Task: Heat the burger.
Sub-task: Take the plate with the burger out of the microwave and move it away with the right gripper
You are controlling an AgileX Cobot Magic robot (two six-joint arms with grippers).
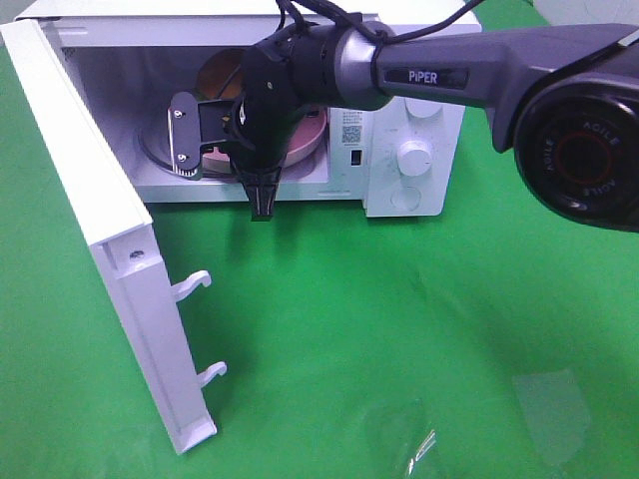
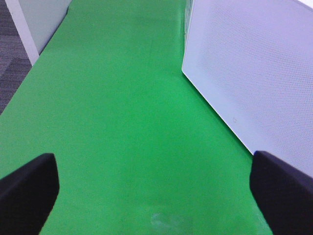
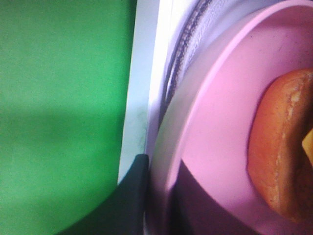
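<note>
Fingers (image 3: 132, 196) of the right gripper (image 1: 262, 195) pinch the pink plate's (image 3: 215, 127) rim, the burger (image 3: 281, 152) riding on it inside the microwave (image 1: 414, 155) (door swung wide). Left gripper (image 2: 154, 188) waits open beside that door (image 2: 249, 73).

White microwave (image 1: 399, 130) with its door (image 1: 110, 249) open, on a plain green cloth (image 1: 379, 329). The door's outer panel (image 2: 254, 73) shows a fine dotted mesh. Pink plate (image 3: 220, 127); orange-brown bun (image 3: 279, 156), yellow cheese (image 3: 309, 144) at its three o'clock. Black-and-grey arm (image 1: 419, 70).
</note>
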